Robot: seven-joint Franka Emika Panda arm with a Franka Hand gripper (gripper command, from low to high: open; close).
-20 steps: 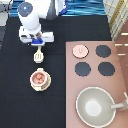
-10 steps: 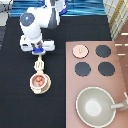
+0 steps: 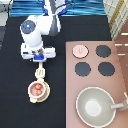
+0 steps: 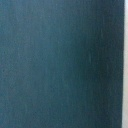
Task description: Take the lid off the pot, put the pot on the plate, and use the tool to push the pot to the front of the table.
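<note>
My gripper [image 3: 38, 58] hangs over the black table [image 3: 17, 112] in the exterior view's upper left, shut on the handle of the cream-white tool [image 3: 40, 73]. The tool's slotted head points toward the view's bottom and touches the pot's far edge. The small pot [image 3: 38, 89], reddish-orange inside, sits uncovered on the cream plate [image 3: 31, 97]. On the stove's upper-left burner spot lies the pale pink lid [image 3: 79, 50] with its knob up. The wrist view shows dark table surface [image 4: 50, 65] and a pale strip along the right edge.
The pinkish-brown stove [image 3: 120, 82] fills the exterior view's right side, with three black burners [image 3: 83, 68] showing. A large grey-beige sink basin with a tap is at its lower part. Bright clutter lies past the table's top edge.
The gripper with the tool has moved toward the exterior view's bottom, and the pot on its plate has slid the same way ahead of the tool's head.
</note>
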